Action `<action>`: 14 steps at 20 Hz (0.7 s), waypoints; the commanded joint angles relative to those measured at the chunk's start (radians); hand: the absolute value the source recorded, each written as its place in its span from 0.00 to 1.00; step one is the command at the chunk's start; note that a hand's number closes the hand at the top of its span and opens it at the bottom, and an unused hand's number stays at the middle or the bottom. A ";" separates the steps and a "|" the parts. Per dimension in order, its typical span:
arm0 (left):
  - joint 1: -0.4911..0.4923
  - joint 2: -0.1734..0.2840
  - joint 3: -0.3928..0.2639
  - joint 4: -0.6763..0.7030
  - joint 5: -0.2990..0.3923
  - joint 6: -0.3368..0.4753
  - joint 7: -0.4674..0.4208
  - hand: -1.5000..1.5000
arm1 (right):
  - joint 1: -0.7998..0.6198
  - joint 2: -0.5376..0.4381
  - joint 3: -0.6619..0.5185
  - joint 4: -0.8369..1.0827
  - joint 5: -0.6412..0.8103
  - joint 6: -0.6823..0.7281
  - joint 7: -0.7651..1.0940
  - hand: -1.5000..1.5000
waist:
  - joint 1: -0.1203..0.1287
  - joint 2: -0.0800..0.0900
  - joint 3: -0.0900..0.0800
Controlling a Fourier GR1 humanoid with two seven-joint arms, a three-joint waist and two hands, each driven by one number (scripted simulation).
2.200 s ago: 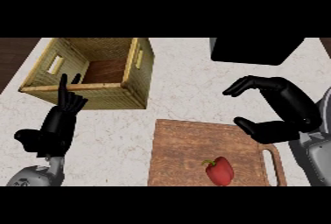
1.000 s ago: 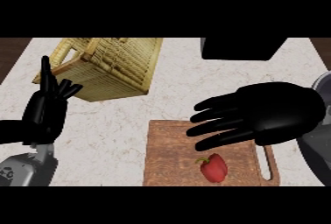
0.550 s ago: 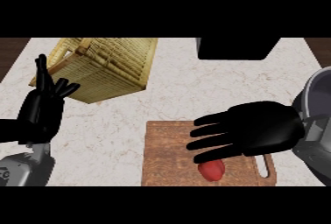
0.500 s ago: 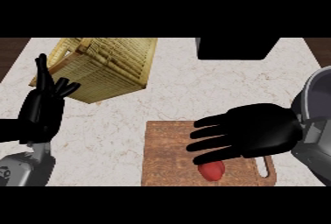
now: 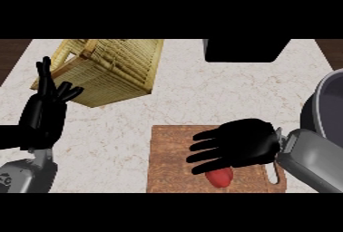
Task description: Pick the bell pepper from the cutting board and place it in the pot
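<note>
The right hand (image 5: pixel 242 144) lies palm-down over the cutting board (image 5: pixel 171 165), its fingers spread and fairly straight, pointing left. The bell pepper (image 5: pixel 220 177) sits on the board just on the near side of that hand; only its red near end shows, the rest being hidden under the palm, so whether the hand touches it cannot be told, though the fingers do not seem curled round it. The board lies at the near edge of the pale counter (image 5: pixel 201 95), right of centre, with a handle slot at its right end beside the grey forearm. The pot (image 5: pixel 324 108) stands at the far right, a dark grey rim cut off by the view's edge, just beyond the board's right end. The left hand (image 5: pixel 44 115) rests at the left edge, open, fingers straight and pointing up, holding nothing. Beyond it, at the far left, a wicker basket (image 5: pixel 107 70) sits tilted on the counter. A black block (image 5: pixel 246 49) stands at the far edge, right of centre, well apart from the board.
</note>
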 commanded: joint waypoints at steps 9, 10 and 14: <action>-0.013 -0.015 0.062 0.118 -0.025 -0.023 -0.017 0.50 | 0.115 0.023 -0.031 -0.053 0.124 -0.022 -0.021 0.00 | -0.015 0.010 -0.008; -0.042 -0.027 0.047 0.085 -0.049 0.017 0.029 0.50 | 0.119 -0.021 -0.070 -0.088 0.115 -0.012 -0.041 0.00 | -0.017 0.009 -0.007; -0.030 -0.026 0.053 0.087 -0.043 -0.011 0.034 0.50 | 0.156 0.111 -0.023 -0.038 0.206 -0.033 0.044 0.00 | -0.011 0.011 -0.007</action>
